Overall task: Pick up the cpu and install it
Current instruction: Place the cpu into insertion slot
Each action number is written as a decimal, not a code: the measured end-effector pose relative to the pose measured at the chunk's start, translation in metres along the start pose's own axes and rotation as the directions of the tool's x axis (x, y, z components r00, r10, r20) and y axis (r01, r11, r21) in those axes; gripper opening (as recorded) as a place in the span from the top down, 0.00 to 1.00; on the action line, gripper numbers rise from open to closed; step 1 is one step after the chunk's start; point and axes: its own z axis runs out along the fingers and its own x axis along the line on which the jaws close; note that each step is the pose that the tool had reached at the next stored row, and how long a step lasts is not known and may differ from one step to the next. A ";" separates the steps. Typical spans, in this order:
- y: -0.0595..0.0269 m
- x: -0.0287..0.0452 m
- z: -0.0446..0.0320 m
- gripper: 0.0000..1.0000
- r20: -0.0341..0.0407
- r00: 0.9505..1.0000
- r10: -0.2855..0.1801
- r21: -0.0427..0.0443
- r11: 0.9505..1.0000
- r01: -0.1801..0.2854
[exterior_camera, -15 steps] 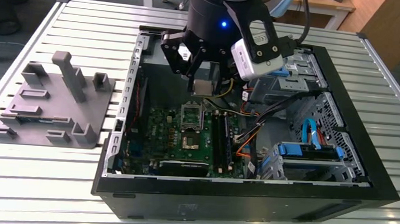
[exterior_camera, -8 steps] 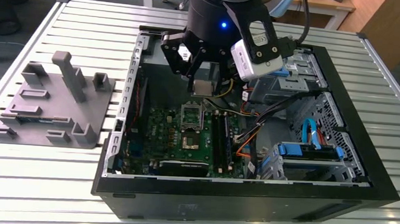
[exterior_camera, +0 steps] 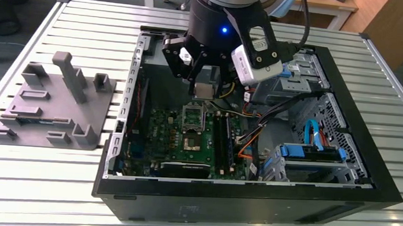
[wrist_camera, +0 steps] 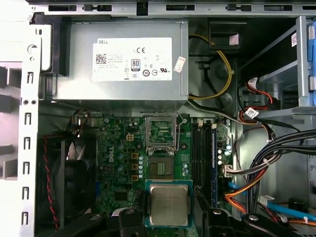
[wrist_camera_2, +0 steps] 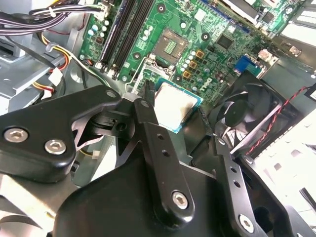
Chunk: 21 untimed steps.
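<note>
You have the black fingers (wrist_camera: 129, 222) clamped on the small flat square silver cpu (wrist_camera: 169, 205), held above the green motherboard (wrist_camera: 123, 168) near its dark square socket (wrist_camera: 162, 168). The open black computer case (exterior_camera: 252, 205) sits on the slatted metal bench (exterior_camera: 43, 187), toward its edge on the exterior view's right

Exterior view: we set it high and off one side of the open computer case (exterior_camera: 252, 205), angled down. It stood far enough back to take in the whole case, the slatted table (exterior_camera: 36, 187) and the grey fixture (exterior_camera: 54, 109) at the exterior view's left.

First wrist view: we looked nearly straight down into the case, over the motherboard (wrist_camera: 123, 163) and power supply (wrist_camera: 79, 59).

Second wrist view: closer in, and oblique past the linkage of the gripper (wrist_camera_2: 175, 111).

All three shared the motherboard and its socket (wrist_camera: 162, 168). Both wrist views shared the cpu (wrist_camera: 169, 204).
</note>
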 end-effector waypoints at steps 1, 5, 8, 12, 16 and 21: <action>0.0000 0.0000 0.0008 0.53 0.000 1.000 0.000 0.000 1.000 0.000; -0.0001 0.0000 0.0026 0.53 0.000 1.000 0.000 0.000 1.000 0.000; -0.0001 0.0000 0.0028 0.53 0.000 1.000 0.000 0.000 1.000 0.000; -0.0003 -0.0001 0.0053 0.53 0.000 1.000 0.000 0.000 1.000 0.000; -0.0005 -0.0001 0.0098 0.53 0.000 1.000 0.000 0.000 1.000 0.000; -0.0005 -0.0001 0.0113 0.53 0.000 1.000 0.000 0.000 1.000 0.000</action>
